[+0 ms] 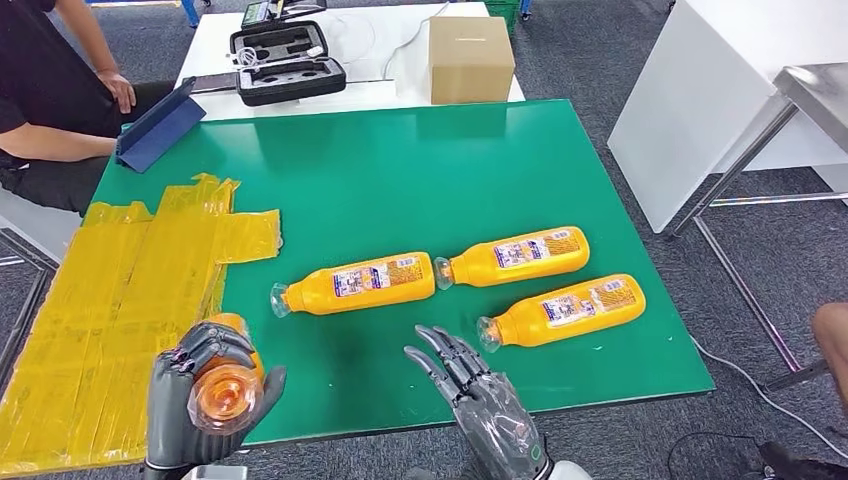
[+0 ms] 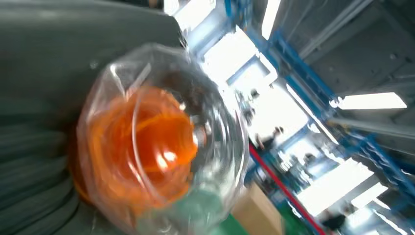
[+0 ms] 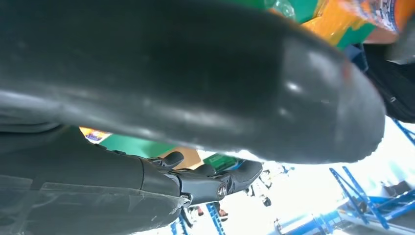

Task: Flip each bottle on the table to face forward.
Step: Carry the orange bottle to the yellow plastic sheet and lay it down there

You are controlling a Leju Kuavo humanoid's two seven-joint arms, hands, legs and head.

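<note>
Currently, head view: left hand (image 1: pixel 205 400) at lower left of the frame grips an orange bottle (image 1: pixel 225 385), lifted off the green table (image 1: pixel 400 170) and turned end-on, its clear end facing the camera. Three more bottles lie on their sides at centre-right: one (image 1: pixel 355 282) nearest the left hand, one (image 1: pixel 515 256) above right, one (image 1: pixel 562 311) at lower right. All have long axes running left-right, necks to the left, labels up. Right hand (image 1: pixel 470 385) hovers at bottom centre, fingers spread, holding nothing; its fingertips appear just left of the neck of the lower-right bottle, so I judge that arm the nearer for it.

Left wrist view: held bottle (image 2: pixel 147 142) seen end-on, blurred, pressed against the grey hand.

Right wrist view: dark fingers (image 3: pixel 210 181) extended, nothing between them; orange bottle (image 3: pixel 342 19) at upper right.
</note>
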